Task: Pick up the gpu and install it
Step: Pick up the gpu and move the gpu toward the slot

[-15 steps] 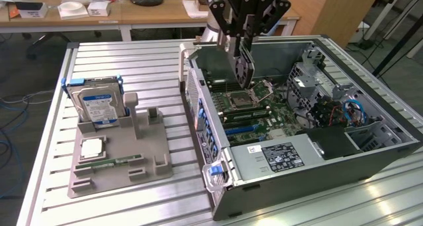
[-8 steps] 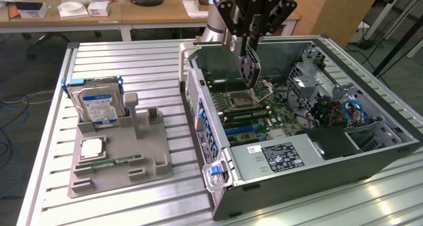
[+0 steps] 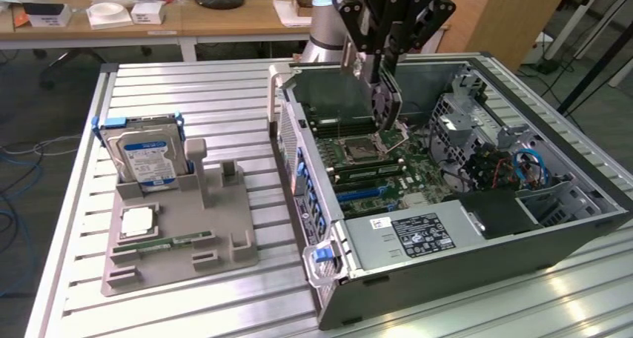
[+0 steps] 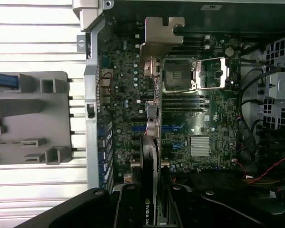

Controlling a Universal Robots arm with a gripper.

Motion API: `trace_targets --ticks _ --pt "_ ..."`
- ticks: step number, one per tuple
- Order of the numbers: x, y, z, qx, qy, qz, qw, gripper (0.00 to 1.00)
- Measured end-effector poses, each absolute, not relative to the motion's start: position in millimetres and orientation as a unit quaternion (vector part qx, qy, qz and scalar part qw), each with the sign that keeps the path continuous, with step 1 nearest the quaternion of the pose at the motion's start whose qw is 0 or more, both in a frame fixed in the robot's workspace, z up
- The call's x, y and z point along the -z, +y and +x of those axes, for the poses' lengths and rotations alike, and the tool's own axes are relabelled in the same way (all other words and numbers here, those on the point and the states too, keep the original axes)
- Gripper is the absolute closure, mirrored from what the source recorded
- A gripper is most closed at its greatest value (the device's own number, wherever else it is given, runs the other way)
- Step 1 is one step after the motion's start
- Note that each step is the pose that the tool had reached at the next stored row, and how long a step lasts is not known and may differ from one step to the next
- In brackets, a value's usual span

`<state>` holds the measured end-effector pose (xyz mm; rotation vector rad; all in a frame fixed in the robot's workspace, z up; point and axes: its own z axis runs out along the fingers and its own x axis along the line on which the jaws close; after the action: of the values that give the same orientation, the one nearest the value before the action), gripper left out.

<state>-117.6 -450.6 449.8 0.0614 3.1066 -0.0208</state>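
Observation:
My gripper (image 3: 381, 70) hangs over the open computer case (image 3: 554, 227), shut on the gpu (image 3: 388, 104). The card hangs edge-on and upright above the motherboard (image 3: 386, 176), near the open CPU socket (image 3: 361, 150). In the wrist view the gpu (image 4: 149, 156) runs as a thin dark strip out from between my fingers (image 4: 133, 209), with its silver end bracket (image 4: 160, 40) at the far end. It lies over the board beside the blue expansion slots (image 4: 173, 129). I cannot tell whether the card's edge touches the board.
A grey holder tray (image 3: 222, 238) on the slatted metal table (image 3: 178, 86) carries a silver hard drive (image 3: 148, 156), a CPU chip (image 3: 136, 221) and a green RAM stick (image 3: 163, 243). A power supply (image 3: 411, 234) and cables (image 3: 524, 167) fill the case's near end.

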Motion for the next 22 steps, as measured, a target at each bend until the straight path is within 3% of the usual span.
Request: trace_targets --ticks 22 --pt "-450 -451 -76 0.007 1.000 0.019 0.017 0.74"
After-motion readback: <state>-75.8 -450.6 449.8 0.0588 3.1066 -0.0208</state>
